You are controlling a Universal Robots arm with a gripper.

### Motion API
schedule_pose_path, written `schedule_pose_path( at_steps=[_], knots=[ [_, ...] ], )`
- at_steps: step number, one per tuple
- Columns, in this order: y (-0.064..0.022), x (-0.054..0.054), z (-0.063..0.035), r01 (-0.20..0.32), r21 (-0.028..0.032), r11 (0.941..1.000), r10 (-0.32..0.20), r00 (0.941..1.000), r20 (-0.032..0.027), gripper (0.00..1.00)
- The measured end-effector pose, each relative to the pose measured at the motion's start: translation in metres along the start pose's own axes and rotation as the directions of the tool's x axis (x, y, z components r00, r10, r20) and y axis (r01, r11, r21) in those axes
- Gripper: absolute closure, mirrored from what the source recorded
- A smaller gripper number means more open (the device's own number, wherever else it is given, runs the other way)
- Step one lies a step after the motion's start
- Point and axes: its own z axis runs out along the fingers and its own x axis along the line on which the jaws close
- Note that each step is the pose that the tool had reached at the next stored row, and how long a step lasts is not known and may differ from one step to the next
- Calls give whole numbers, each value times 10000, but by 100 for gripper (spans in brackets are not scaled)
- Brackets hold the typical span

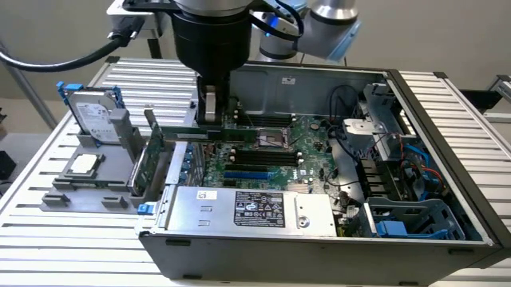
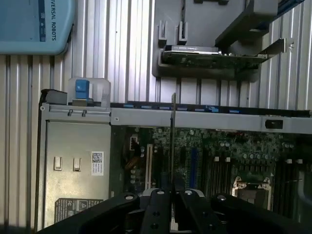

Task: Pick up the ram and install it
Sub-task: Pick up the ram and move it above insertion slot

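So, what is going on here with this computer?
The robot arm's tool is closed on the ram and holds it edge-down over the motherboard inside the open computer case. The ram is close to the memory slots but looks not yet seated. A hard drive stands in the holder beside the case.

Soft, even light falls from above on the open grey metal computer case, and the ribbed silver table around the case is the brightest area. Inside the case it is dimmer, darkest under the black robot arm. The flat silver power supply cover at the case's front gives a mild glare. In the wrist view the colours are cool and bluish, and the black gripper and the long thin green ram it grips look dark.
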Motion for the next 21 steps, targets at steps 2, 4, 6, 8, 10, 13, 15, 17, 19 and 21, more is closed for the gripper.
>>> schedule_pose_path(
  at_steps=[2, 4, 6, 8, 10, 13, 15, 17, 19, 21],
  knots=[
    [-93, 2, -3, 1, 0, 10000, -1, 10000, 5, 100],
    [-183, 3, -4, 0, 0, 10000, 0, 10000, 6, 100],
    [-273, -2, -2, 0, 1, 10000, 0, 10000, 8, 100],
    [-367, -12, 2, 0, 1, 10000, 0, 10000, 7, 100],
    [-455, -25, 7, 1, 0, 10000, -1, 10000, 6, 100],
    [-594, -69, 28, 0, 0, 10000, 0, 10000, 6, 100],
    [-672, -122, 54, 0, 0, 10000, 0, 10000, 3, 100],
    [-739, -185, 81, 0, 0, 10000, 0, 10000, -5, 100],
    [-800, -255, 112, -1, 0, 10000, 1, 10000, -13, 100],
    [-852, -329, 140, 0, 0, 10000, 0, 10000, -22, 100]
  ],
)
